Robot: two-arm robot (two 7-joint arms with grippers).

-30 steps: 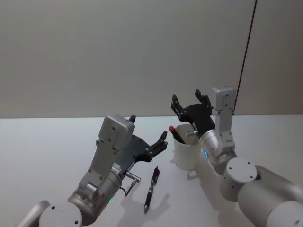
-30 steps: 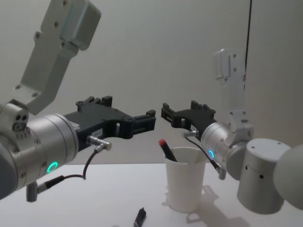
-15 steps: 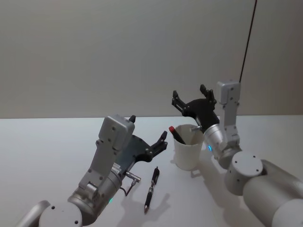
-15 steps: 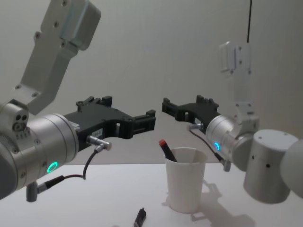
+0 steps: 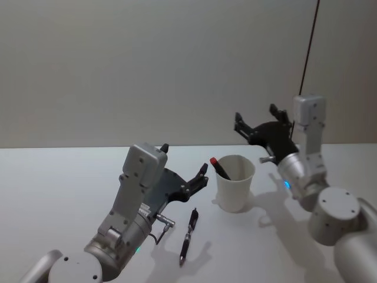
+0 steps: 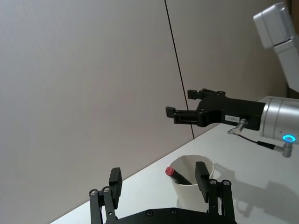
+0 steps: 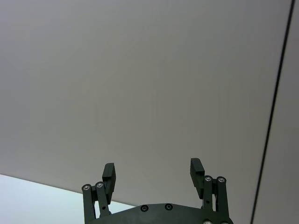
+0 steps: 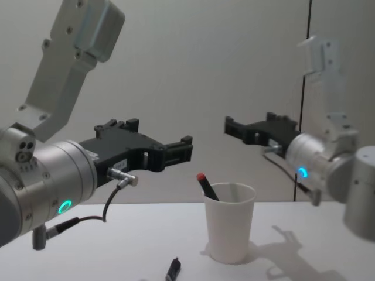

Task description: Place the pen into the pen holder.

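The pen holder (image 5: pixel 235 184) is a white paper cup standing upright on the table, also seen in the chest view (image 8: pixel 229 229) and the left wrist view (image 6: pixel 188 194). A black pen with a red cap (image 5: pixel 219 168) leans inside it, its tip sticking above the rim (image 8: pixel 205 184). A second black pen (image 5: pixel 189 234) lies flat on the table in front-left of the cup. My left gripper (image 5: pixel 184 159) hovers open above that lying pen, left of the cup. My right gripper (image 5: pixel 257 115) is open and empty, raised to the right of the cup and behind it.
The white table (image 5: pixel 65 194) runs back to a plain grey wall. A thin dark vertical line (image 5: pixel 307 53) marks the wall at the right. The right arm's silver links (image 5: pixel 330 218) take up the table's right side.
My right gripper has pulled away from above the cup, moving right and slightly up, still open. The left arm, both pens and the cup have not moved.
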